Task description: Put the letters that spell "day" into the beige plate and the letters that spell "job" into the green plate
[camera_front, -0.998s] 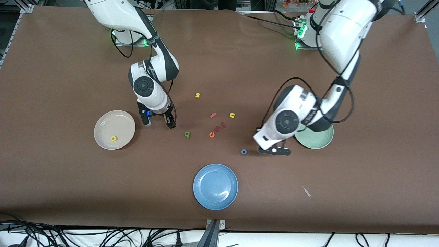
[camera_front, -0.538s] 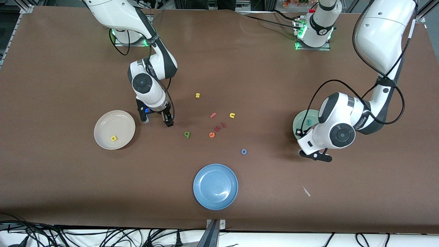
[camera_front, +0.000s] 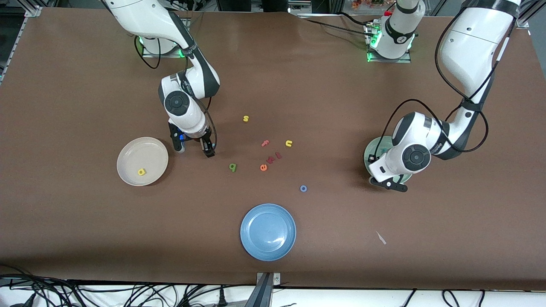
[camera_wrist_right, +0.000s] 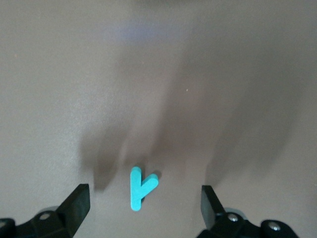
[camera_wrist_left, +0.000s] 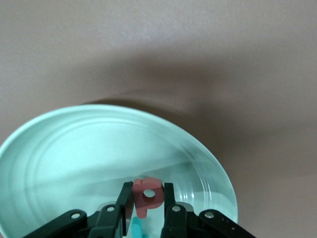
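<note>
Brown table, arms bent down. Left tool (camera_wrist_left: pixel 147 208) clenched on the pinkish-red "b" (camera_wrist_left: pixel 147 194), over the green plate (camera_front: pixel 370 157) rim. Right tool (camera_front: pixel 194 148) released, straddling the teal "y" (camera_wrist_right: pixel 140 187) beside the beige plate (camera_front: pixel 147 157) holding the yellow "a" (camera_front: pixel 141 172). Blue "o" (camera_front: pixel 303 188) lies alone mid-table with bare cloth around.

The front camera looks down across the whole table (camera_front: pixel 273 76) toward both bases, while each wrist camera peers closely past its own fingertips, sharing small patches of it.
</note>
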You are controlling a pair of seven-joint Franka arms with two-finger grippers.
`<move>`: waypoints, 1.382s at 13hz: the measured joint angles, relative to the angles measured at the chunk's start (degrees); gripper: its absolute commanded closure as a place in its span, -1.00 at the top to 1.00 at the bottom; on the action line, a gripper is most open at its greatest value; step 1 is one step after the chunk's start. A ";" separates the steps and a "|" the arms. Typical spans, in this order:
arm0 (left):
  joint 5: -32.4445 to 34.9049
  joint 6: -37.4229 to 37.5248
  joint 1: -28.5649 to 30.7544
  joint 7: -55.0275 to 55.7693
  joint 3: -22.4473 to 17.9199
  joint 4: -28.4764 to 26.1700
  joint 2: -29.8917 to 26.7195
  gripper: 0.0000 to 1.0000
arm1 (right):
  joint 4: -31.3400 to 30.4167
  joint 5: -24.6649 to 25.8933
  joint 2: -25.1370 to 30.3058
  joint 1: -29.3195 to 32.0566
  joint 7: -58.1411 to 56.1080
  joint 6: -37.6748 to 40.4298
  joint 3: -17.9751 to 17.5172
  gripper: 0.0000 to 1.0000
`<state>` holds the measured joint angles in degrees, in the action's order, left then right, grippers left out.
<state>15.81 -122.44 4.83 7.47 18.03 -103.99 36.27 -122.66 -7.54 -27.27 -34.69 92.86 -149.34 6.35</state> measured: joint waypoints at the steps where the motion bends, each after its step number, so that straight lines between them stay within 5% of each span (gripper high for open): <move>1: 0.00 0.00 0.00 0.00 0.21 -0.34 -0.32 1.00 | -0.10 0.18 -0.11 0.00 0.00 -0.36 0.10 0.98; 6: 0.00 0.83 0.10 -0.03 2.30 0.04 -2.63 1.00 | -0.36 0.35 -0.75 -0.11 0.00 -1.71 0.16 0.92; 11: 0.00 3.57 -2.54 0.03 7.62 9.94 -3.82 1.00 | -0.35 0.39 -0.75 -0.89 0.28 -1.97 0.16 0.84; 18: 0.00 3.23 -13.34 6.04 7.22 29.46 11.68 0.99 | -0.37 0.50 -1.07 -0.90 0.34 -2.21 0.19 0.51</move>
<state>15.81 -119.21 -8.51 13.52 25.25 -74.52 47.95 -123.03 -7.05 -28.34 -35.60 93.20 -151.55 6.54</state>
